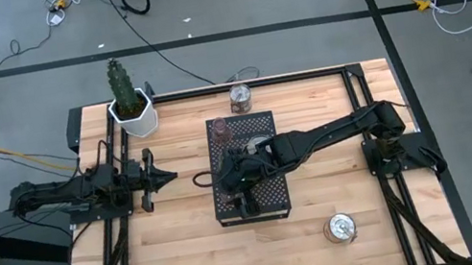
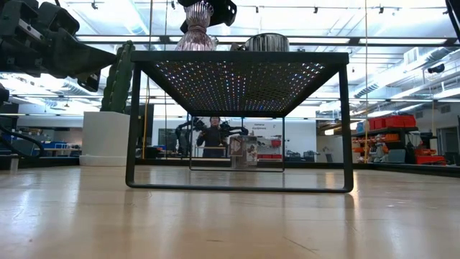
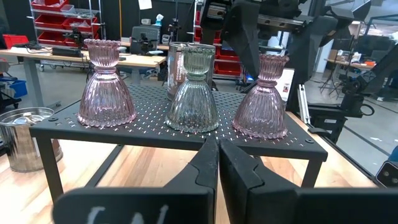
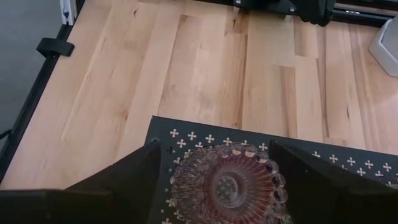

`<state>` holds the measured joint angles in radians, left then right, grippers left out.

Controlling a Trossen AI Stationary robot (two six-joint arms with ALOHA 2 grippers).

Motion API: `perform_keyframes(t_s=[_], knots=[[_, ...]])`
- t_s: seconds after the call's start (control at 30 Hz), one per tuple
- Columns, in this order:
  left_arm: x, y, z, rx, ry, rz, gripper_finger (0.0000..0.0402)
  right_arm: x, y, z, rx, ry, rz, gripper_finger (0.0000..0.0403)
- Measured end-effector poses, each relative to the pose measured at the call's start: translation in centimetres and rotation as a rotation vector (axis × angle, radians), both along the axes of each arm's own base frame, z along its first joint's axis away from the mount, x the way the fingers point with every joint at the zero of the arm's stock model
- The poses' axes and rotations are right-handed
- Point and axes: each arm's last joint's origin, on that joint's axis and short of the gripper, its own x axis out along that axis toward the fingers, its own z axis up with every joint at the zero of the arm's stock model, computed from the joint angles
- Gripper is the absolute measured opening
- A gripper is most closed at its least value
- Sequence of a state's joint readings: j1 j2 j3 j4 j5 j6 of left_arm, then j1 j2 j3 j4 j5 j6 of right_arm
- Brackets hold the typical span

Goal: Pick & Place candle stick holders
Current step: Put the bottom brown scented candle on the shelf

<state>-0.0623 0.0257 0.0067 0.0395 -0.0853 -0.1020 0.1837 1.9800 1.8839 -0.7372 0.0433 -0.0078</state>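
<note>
A black perforated stand point(image 1: 272, 199) sits mid-table. On it, in the left wrist view, stand a pink holder point(image 3: 106, 84), a green holder point(image 3: 194, 90), a second pink holder point(image 3: 261, 96) and a silvery metal can behind them. My right gripper point(image 4: 217, 162) is open above the second pink holder point(image 4: 227, 183), with one finger on either side of its rim. I see no touch. My left gripper point(image 3: 217, 162) point(image 1: 166, 175) is shut and empty, left of the stand. Another can point(image 1: 241, 97) stands at the table's far edge and a silvery one point(image 1: 340, 227) near right.
A white pot with a cactus point(image 1: 131, 107) stands at the table's far left corner. Black frame rails run along the table's left and right sides. Bare wood lies near the front edge point(image 1: 190, 258). A person point(image 2: 213, 137) shows far off in the room.
</note>
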Motion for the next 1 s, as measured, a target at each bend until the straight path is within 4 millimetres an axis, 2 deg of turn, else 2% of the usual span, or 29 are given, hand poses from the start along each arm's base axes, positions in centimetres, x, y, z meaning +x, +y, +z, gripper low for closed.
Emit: perform_keyframes(t_s=[0.37,0.77,1.0], knots=[[0.0,0.0,0.0,0.000,0.000,0.000,0.0018,0.0,0.0,0.1,0.000,-0.001,0.001,0.0297],[0.0,0.0,0.0,0.000,-0.001,0.000,0.0018,-1.4,0.2,2.8,0.011,-0.082,0.014,0.0297],[0.0,0.0,0.0,0.000,0.001,0.000,0.0018,-1.8,0.5,3.8,0.020,-0.122,0.025,0.0297]])
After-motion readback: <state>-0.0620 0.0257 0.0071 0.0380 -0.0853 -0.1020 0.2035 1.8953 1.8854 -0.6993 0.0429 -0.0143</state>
